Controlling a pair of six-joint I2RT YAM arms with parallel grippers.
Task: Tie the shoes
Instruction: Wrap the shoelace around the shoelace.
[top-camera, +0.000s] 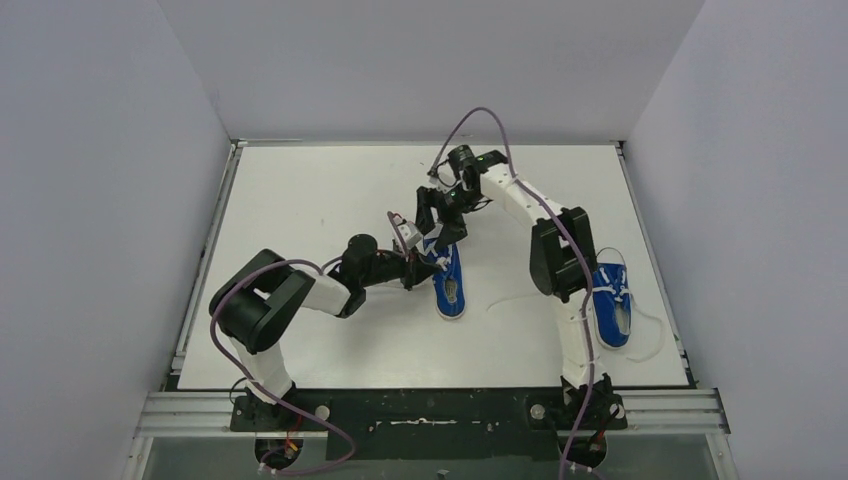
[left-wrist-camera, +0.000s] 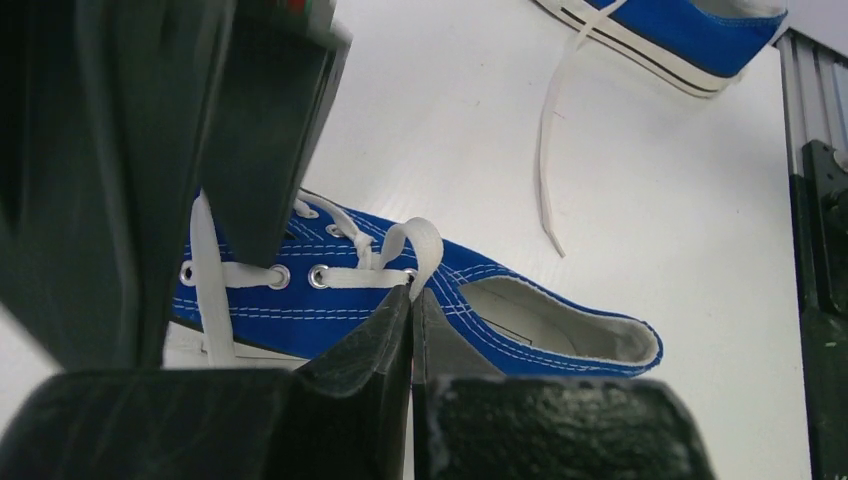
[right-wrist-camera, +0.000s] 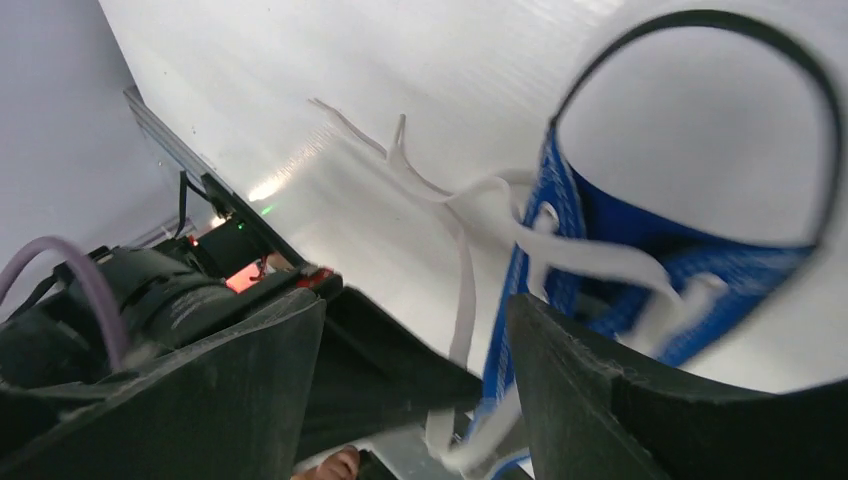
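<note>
One blue shoe lies mid-table, its toe pointing away from the bases. The second shoe lies at the right with its laces loose. My left gripper comes in from the left and is shut on a loop of white lace at the upper eyelets of the middle shoe. My right gripper hangs over that shoe's toe end and stands open. In the right wrist view a strand of lace hangs loose between its fingers, beside the blurred blue shoe.
The right arm's forearm crosses just left of the second shoe, whose lace trails toward the table's right edge. White walls close in on three sides. A metal rail runs along the near edge.
</note>
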